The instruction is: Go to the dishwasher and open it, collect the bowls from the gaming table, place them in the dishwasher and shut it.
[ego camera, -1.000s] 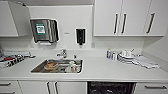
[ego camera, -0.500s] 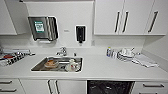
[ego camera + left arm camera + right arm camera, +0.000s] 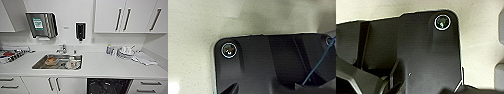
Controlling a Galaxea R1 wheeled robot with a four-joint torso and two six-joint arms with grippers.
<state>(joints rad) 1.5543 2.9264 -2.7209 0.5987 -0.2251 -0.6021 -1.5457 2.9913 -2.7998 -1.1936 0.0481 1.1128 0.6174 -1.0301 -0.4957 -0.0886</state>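
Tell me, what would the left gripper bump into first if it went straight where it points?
Probably the pale speckled floor: the left wrist camera faces it, and I see nothing in between. How far off it lies is unclear.

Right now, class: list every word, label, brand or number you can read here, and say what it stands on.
None can be read.
Green label on the paper towel dispenser: too blurred.
Small plate on the wall: too small.
Bottle on the counter: label unreadable.

Kitchenette, sink (image 3: 58, 62), white cabinets (image 3: 125, 16), soap dispenser (image 3: 80, 31)
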